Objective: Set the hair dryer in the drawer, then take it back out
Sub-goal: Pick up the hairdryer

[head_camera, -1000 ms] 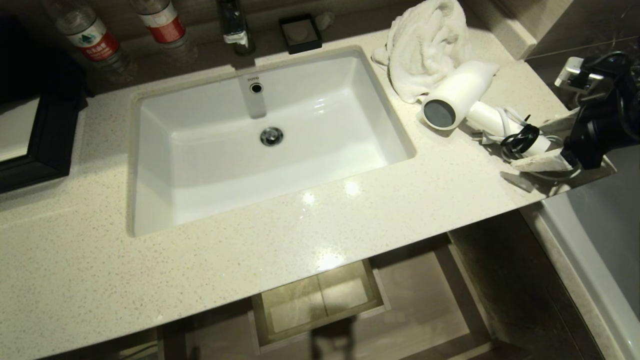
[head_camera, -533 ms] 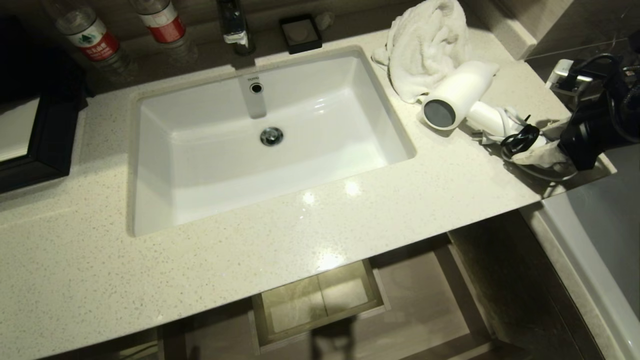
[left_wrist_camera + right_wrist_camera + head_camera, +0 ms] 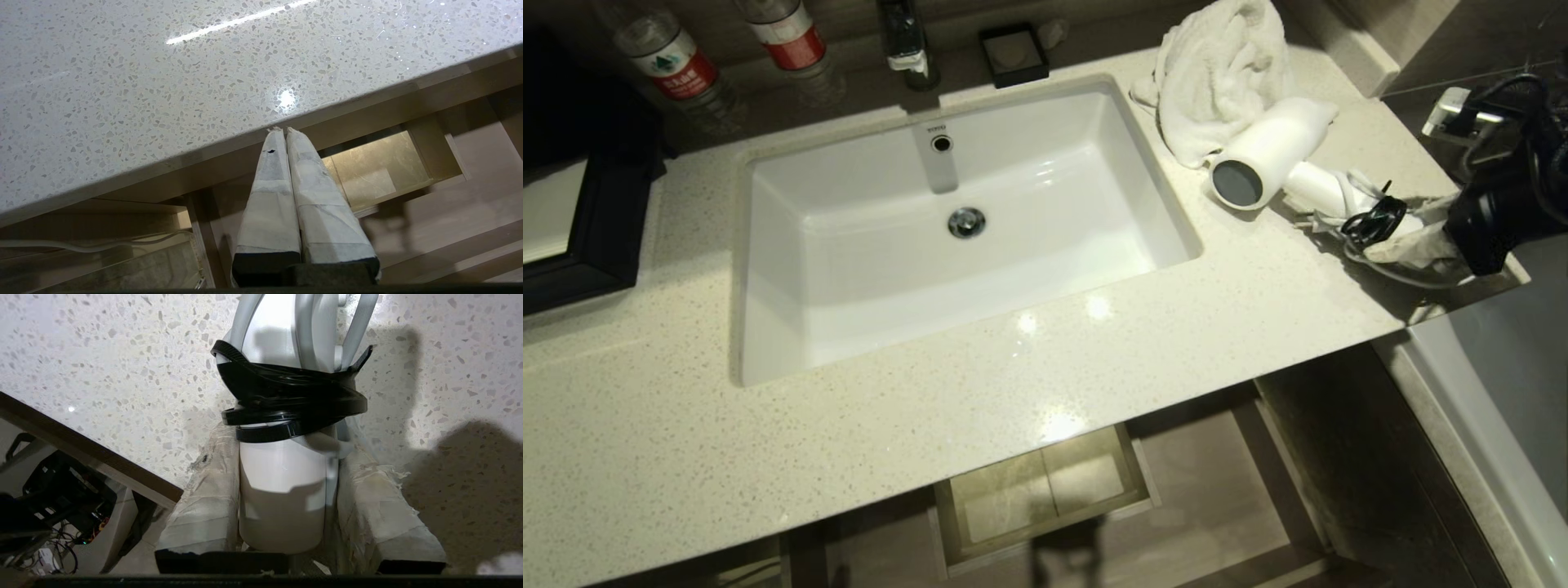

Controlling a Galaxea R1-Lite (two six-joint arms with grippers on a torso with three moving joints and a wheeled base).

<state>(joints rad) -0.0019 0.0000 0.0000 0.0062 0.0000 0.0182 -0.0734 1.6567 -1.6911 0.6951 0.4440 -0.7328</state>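
Note:
The white hair dryer (image 3: 1270, 147) lies on the speckled counter (image 3: 1094, 359) right of the sink, its grey round end toward the basin and its barrel against the towel. My right gripper (image 3: 1409, 233) is at the counter's right end, shut on the dryer's handle (image 3: 282, 490) just behind the black tie (image 3: 286, 396) that bundles the cord. The taped fingers (image 3: 204, 498) press on both sides of the handle. Below the counter's front edge the drawer (image 3: 1137, 469) stands pulled out and empty. My left gripper (image 3: 282, 130) is parked under the counter edge, shut on nothing, with the drawer (image 3: 380, 171) beside it.
A white towel (image 3: 1217, 73) is heaped behind the dryer. The white sink (image 3: 947, 269) fills the counter's middle, with a faucet (image 3: 907, 41), a black soap dish (image 3: 1013, 53) and two water bottles (image 3: 670, 61) behind it. A black tray (image 3: 580, 220) sits far left, a bathtub rim (image 3: 1486, 441) at right.
My right gripper's fingers have closed from wide open onto the dryer's handle, and the dryer has shifted slightly with them. The left arm has not moved.

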